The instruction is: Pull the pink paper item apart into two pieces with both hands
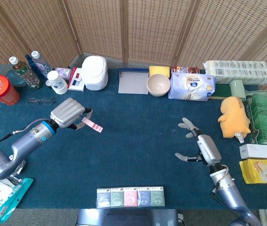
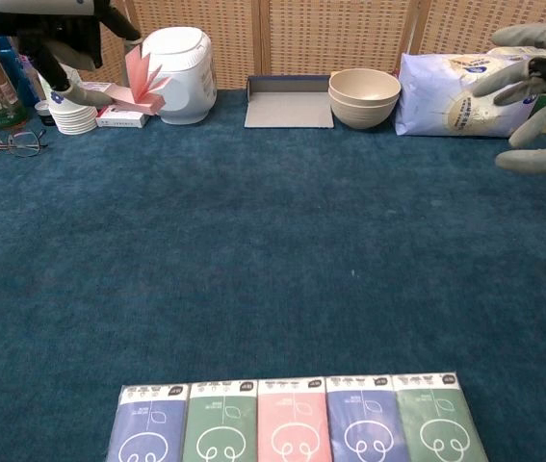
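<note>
The pink paper item (image 1: pixel 92 125) is a folded fan-like piece, raised off the blue cloth (image 1: pixel 133 141). My left hand (image 1: pixel 68 113) pinches its near end; in the chest view the paper (image 2: pixel 143 81) sticks out to the right of that hand (image 2: pixel 56 34) at the upper left. My right hand (image 1: pixel 200 146) hovers over the right part of the table with its fingers spread and nothing in it, also seen at the right edge of the chest view (image 2: pixel 534 85). A wide gap separates the two hands.
Five tissue packs (image 1: pixel 130 197) line the front edge. Along the back stand bottles (image 1: pixel 27 70), stacked cups (image 1: pixel 57 82), a white cooker (image 1: pixel 95 72), a grey tray (image 1: pixel 133 81), bowls (image 1: pixel 158 85) and a tissue bag (image 1: pixel 191 87). Glasses (image 1: pixel 41 100) lie left; a yellow plush (image 1: pixel 234 116) sits right.
</note>
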`<state>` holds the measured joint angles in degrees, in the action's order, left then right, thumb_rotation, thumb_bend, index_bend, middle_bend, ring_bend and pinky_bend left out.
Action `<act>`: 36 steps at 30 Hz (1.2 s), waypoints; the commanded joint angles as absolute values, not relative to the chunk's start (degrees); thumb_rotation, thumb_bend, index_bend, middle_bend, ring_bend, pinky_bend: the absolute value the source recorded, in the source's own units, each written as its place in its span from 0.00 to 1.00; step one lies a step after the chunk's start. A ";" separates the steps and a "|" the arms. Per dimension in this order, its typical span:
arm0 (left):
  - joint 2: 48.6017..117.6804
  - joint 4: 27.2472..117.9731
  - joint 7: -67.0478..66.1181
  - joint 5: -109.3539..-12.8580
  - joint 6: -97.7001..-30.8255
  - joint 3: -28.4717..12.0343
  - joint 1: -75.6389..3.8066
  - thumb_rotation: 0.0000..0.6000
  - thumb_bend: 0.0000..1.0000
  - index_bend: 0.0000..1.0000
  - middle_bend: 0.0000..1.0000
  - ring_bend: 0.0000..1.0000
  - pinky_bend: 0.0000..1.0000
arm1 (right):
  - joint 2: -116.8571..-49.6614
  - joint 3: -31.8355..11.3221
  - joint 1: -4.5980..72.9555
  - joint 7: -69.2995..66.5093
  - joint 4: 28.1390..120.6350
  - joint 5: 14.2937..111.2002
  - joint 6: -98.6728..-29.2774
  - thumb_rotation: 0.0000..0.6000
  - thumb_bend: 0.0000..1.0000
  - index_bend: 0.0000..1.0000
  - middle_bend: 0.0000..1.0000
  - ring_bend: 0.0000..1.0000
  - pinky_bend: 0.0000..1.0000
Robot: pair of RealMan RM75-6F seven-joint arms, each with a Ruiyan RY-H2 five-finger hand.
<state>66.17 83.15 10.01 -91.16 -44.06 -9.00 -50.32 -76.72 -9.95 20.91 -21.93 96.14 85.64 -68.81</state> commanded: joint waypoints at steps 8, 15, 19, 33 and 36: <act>68.40 83.70 13.57 -93.98 -40.90 -9.44 -56.85 1.00 0.39 0.65 1.00 1.00 1.00 | -81.99 -10.53 23.68 -22.78 91.57 84.67 -67.21 0.93 0.22 0.09 0.91 0.97 0.93; 69.57 84.11 14.54 -93.17 -38.29 -9.90 -60.37 1.00 0.39 0.66 1.00 1.00 1.00 | -86.28 -11.47 25.24 -25.17 88.38 84.01 -67.45 1.00 0.24 0.23 1.00 1.00 1.00; 70.07 84.52 14.43 -92.69 -37.26 -9.81 -61.74 1.00 0.39 0.65 1.00 1.00 1.00 | -88.16 -12.22 26.24 -26.54 87.26 83.84 -67.63 1.00 0.24 0.33 1.00 1.00 1.00; 70.92 85.85 12.70 -90.19 -35.30 -9.28 -64.23 1.00 0.39 0.66 1.00 1.00 1.00 | -92.20 -14.19 29.36 -29.90 86.82 83.98 -68.17 1.00 0.30 0.53 1.00 1.00 1.00; 71.19 85.99 12.27 -89.50 -34.81 -9.12 -64.66 1.00 0.39 0.65 1.00 1.00 1.00 | -92.76 -14.00 29.95 -30.11 87.24 84.42 -68.11 1.00 0.30 0.53 1.00 1.00 1.00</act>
